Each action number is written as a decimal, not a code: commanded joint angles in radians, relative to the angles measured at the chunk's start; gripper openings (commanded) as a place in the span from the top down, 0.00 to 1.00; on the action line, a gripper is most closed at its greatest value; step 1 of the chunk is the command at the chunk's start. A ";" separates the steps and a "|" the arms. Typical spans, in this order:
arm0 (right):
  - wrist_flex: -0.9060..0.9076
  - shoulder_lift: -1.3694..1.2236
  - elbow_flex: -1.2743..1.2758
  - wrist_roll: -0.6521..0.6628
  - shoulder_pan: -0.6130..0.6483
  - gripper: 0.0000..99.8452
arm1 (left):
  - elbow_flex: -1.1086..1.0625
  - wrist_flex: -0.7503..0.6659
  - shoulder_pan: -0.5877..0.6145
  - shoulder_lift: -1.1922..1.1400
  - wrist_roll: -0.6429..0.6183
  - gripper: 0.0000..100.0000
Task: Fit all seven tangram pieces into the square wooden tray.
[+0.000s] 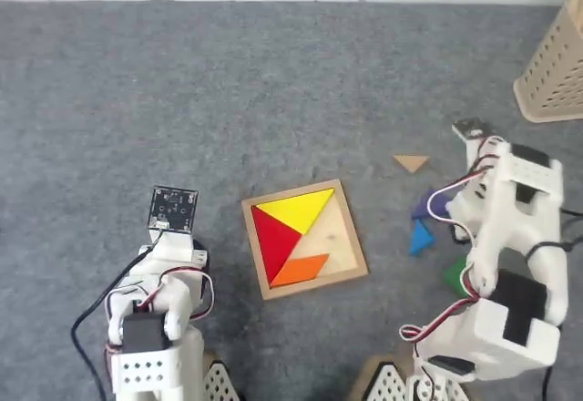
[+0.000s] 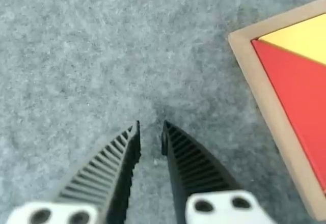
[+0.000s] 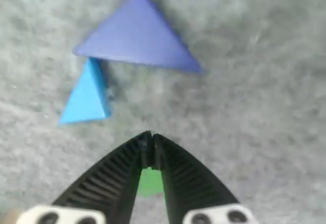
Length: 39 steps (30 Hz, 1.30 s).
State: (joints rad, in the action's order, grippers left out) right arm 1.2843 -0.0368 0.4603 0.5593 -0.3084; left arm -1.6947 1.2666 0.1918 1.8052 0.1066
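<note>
While the tray (image 1: 342, 248) holds three pieces (image 1: 273, 237), your right tool (image 3: 147, 135) is pinched shut, the green piece (image 3: 151, 182) seemingly ungripped beneath. The left tool (image 2: 151, 128) is narrowly parted. Next: open, lower, grasp it.

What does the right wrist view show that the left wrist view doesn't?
Right wrist only: purple triangle, light blue triangle beside it, a green piece seen between the closed jaws. Left wrist only: the wooden tray corner holding the yellow piece and red piece; jaws slightly apart. Both: grey carpet, black toothed jaws.
</note>
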 commanded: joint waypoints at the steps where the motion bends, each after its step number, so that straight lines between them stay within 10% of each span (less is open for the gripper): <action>1: 0.004 0.111 0.057 -0.012 -0.027 0.99 | 0.008 0.000 -0.002 0.023 -0.008 0.93; 17: -0.205 0.295 0.483 -0.014 -0.090 0.83 | 0.008 0.000 -0.002 0.023 -0.008 0.93; 39: -0.042 0.064 0.023 0.127 -0.240 0.83 | 0.008 0.000 -0.002 0.023 -0.008 0.93</action>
State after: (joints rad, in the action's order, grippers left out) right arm 1.1339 -0.0138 0.5692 0.5946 -0.5309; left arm -1.6947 1.2666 0.1918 1.8052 0.1066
